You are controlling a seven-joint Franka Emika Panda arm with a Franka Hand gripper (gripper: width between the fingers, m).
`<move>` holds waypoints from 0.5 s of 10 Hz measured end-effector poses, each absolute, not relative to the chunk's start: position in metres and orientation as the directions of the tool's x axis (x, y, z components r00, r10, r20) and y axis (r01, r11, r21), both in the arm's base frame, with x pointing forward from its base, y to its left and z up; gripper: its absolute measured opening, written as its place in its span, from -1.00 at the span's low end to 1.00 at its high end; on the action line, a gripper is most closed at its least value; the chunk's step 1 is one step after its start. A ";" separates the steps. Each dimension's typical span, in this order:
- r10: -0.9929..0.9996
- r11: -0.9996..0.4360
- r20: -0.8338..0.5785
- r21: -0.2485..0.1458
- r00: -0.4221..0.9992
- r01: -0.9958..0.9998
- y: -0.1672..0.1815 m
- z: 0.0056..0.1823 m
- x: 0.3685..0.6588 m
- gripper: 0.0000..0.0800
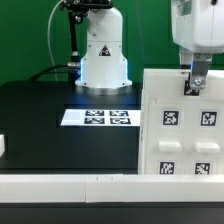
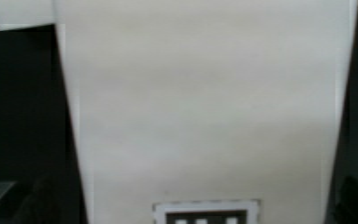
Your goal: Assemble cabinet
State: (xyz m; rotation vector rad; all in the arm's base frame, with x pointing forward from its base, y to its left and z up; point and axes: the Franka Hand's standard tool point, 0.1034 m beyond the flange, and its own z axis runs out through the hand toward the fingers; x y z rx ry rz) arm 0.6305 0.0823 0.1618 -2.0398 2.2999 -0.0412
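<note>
The white cabinet (image 1: 181, 125) stands upright at the exterior view's right, its front face carrying several black-and-white tags. My gripper (image 1: 197, 82) comes down from above over the cabinet's top edge, with one finger in front of the face. The jaws straddle that edge and are wide open. In the wrist view a broad white panel of the cabinet (image 2: 202, 100) fills the frame between the dark sides. A tag (image 2: 206, 212) sits at the panel's near end. The fingertips barely show there.
The marker board (image 1: 97, 117) lies flat on the black table at the middle. The robot's white base (image 1: 103, 55) stands behind it. A long white rail (image 1: 80, 187) runs along the front. A small white part (image 1: 3, 146) sits at the left edge.
</note>
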 end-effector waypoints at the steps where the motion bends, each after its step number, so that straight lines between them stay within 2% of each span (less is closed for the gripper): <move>1: -0.992 0.115 -0.055 -0.083 -0.111 -0.990 0.084 0.175 0.633 0.99; 5: -0.993 0.104 -0.054 -0.075 -0.100 -0.992 0.086 0.168 0.632 0.99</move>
